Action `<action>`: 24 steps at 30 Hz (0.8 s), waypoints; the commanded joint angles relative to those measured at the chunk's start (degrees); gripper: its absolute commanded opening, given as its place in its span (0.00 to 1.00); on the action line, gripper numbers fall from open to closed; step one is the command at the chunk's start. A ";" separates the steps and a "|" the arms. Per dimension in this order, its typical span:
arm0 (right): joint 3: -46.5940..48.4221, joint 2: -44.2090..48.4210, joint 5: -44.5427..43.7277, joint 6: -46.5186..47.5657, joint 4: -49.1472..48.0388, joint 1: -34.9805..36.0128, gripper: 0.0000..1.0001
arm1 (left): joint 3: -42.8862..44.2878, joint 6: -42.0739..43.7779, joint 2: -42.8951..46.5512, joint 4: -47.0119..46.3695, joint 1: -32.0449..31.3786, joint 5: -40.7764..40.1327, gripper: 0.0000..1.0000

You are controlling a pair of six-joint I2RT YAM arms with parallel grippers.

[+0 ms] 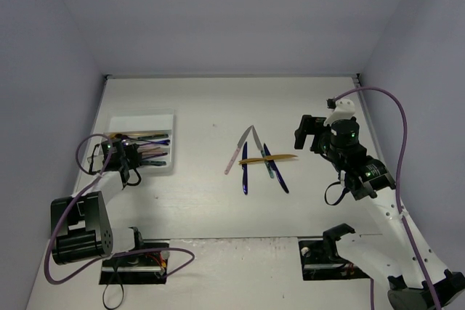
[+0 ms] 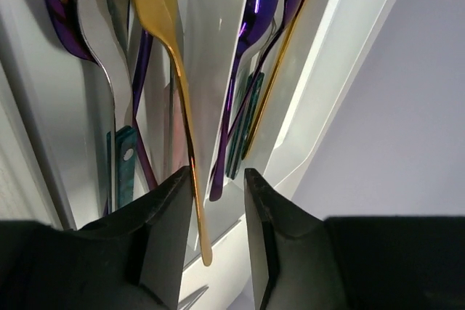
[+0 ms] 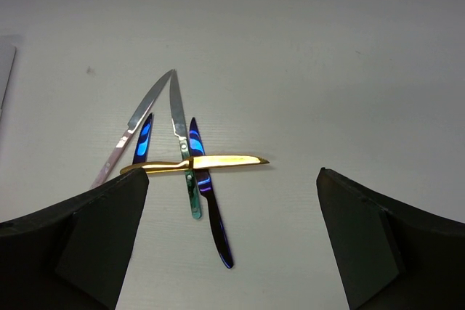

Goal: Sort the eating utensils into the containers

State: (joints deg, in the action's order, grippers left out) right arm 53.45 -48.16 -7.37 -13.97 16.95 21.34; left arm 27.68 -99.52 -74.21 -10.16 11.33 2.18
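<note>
Barely parted, left jaws flank gold utensil (image 2: 161,12) (right jaws wide)

Left arm folds out to the left, left gripper (image 2: 218,179) pointing down, jaws parted narrowly. Right arm stretches far on the right, right gripper (image 1: 301,134) spread wide.

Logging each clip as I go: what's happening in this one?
Two robot arms are sorting cutlery. The left gripper is over the white tray, which already holds several utensils. Its fingers are parted, with a gold utensil handle between them, not clamped. The right gripper hangs wide open and empty above the table, facing five loose knives, a gold knife lying across the others. Those are not yet sorted.
</note>
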 commanded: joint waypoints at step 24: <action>2.36 -1.56 0.26 -1.37 -2.45 -0.25 1.00 | 15.70 27.84 18.46 24.32 -6.62 6.82 0.65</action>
State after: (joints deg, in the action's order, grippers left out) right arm 53.45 -48.68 -7.37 -14.84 17.04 21.34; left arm 32.00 -89.16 -52.48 12.32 8.84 6.66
